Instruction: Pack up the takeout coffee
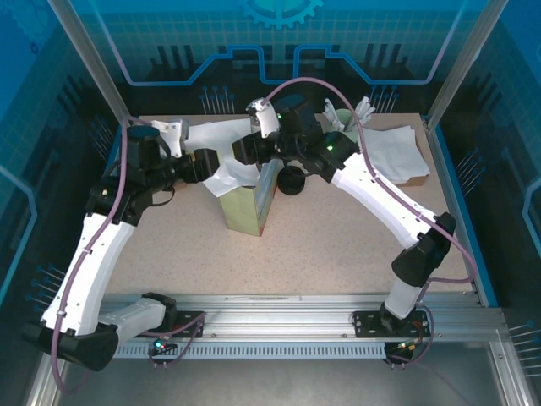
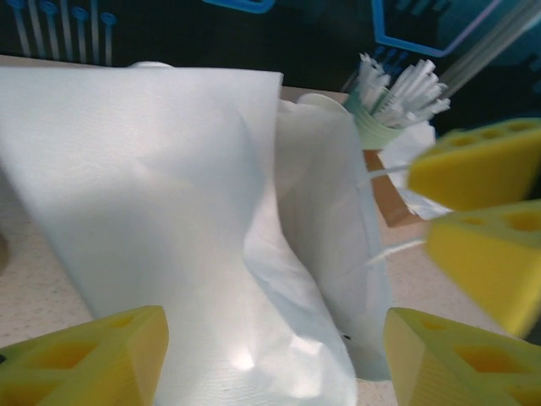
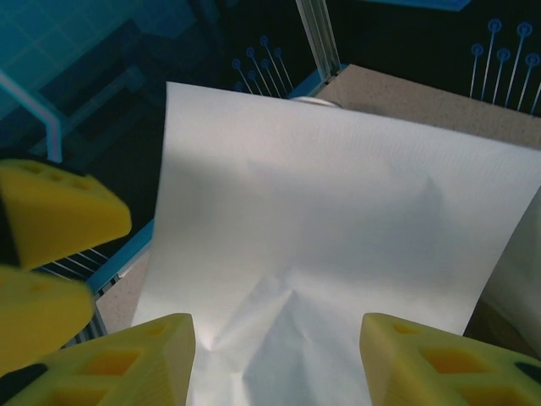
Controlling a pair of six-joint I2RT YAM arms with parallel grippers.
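A white paper sheet lies crumpled over the top of a bag [image 1: 221,139] at the middle back of the table, between both grippers. My left gripper [image 2: 276,338] is open, its yellow fingers [image 2: 101,359] standing wide on either side of the bag [image 2: 169,211]. My right gripper [image 3: 278,338] is open too, with the flat white sheet [image 3: 338,211] between its fingers, unpinched. In the top view the left gripper [image 1: 218,161] and the right gripper [image 1: 254,150] meet at the bag. The takeout coffee [image 1: 292,180] shows as a round black lid just under the right arm; its sides are hardly visible.
The upright tan, box-shaped thing [image 1: 249,207] is the bag, with the white sheet at its top. A green cup of white sticks [image 2: 385,106] and white paper sheets [image 1: 397,152] lie at the back right. Metal frame posts [image 1: 93,59] rise at the back corners.
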